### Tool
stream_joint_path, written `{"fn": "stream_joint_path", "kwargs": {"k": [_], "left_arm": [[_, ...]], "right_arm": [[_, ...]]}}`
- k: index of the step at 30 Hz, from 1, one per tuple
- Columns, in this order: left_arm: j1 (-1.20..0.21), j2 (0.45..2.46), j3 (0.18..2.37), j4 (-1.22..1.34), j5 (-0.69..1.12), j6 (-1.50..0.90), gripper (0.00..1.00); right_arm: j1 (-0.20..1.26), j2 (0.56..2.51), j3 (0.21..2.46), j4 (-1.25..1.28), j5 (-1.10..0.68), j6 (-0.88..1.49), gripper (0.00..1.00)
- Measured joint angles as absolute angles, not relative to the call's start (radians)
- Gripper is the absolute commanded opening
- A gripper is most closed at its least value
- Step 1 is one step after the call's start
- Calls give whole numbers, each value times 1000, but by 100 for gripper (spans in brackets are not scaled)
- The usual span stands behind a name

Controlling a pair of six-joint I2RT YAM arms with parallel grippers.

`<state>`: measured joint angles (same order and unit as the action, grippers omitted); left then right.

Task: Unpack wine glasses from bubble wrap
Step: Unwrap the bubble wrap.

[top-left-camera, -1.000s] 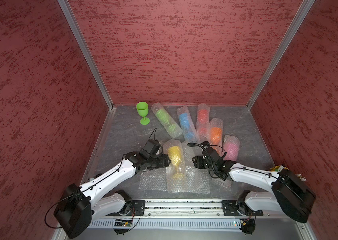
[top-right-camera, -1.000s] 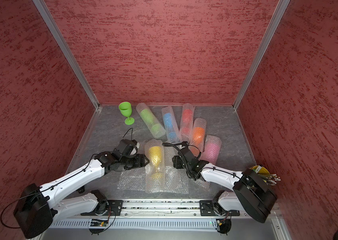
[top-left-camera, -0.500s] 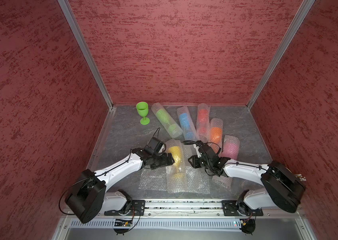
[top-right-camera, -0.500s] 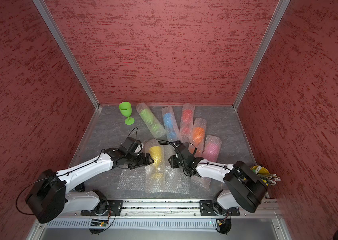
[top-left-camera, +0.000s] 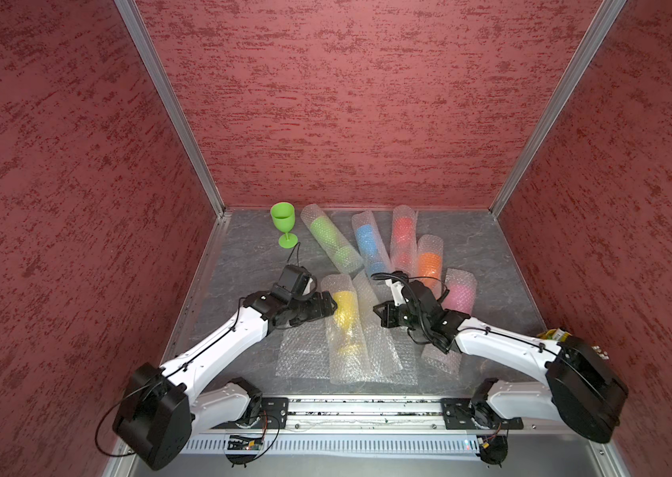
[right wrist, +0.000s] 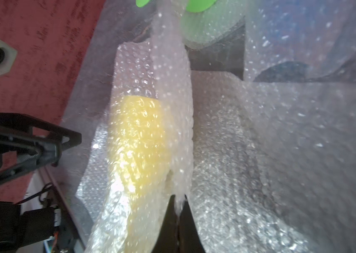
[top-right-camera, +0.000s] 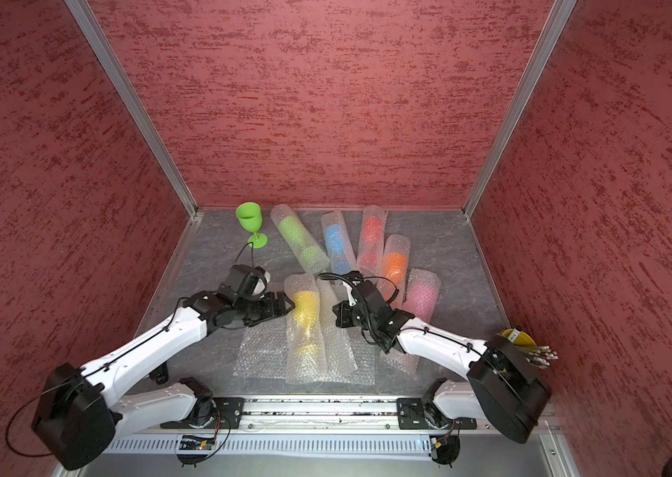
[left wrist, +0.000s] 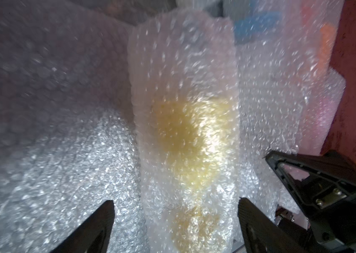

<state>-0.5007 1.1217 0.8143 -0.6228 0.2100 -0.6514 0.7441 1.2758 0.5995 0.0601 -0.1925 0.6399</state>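
The yellow goblet [top-left-camera: 344, 307] lies inside its bubble wrap tube [top-left-camera: 336, 285] near the middle of the worktop [top-left-camera: 243, 256], toward the front edge, on flat sheets [top-left-camera: 301, 355] of wrap. The left gripper [top-left-camera: 332, 304] is spread wide, its fingers [left wrist: 98, 219] on either side of the tube, perhaps not touching it. The right gripper [right wrist: 178, 198] is clenched on the tube's loose flap [right wrist: 172, 109], just beside the goblet.

Wrist views: bubble wrap [left wrist: 183, 87] is blurring yellow glass [left wrist: 185, 140]. Top views: right arm [top-right-camera: 508, 388] is hiding part of pencil bucket [top-right-camera: 522, 336].
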Motion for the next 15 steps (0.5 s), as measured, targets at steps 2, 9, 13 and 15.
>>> {"fn": "stream_joint_path", "kwargs": {"k": [2,9,13,15], "left_arm": [[-491,1093,862,-665,177,-638,90],[-712,1148,1001,-752,115,-653,90],[-833,1250,1038,-764,105,-685,91],[-859,1302,1048,-769,103,-696,91]], "right_arm": [[744,1264,599,60,-212,668,0],[744,1223,599,55,-242,754,0],[744,1174,599,46,-241,774,0],[744,1158,599,31,-236,775,0]]}}
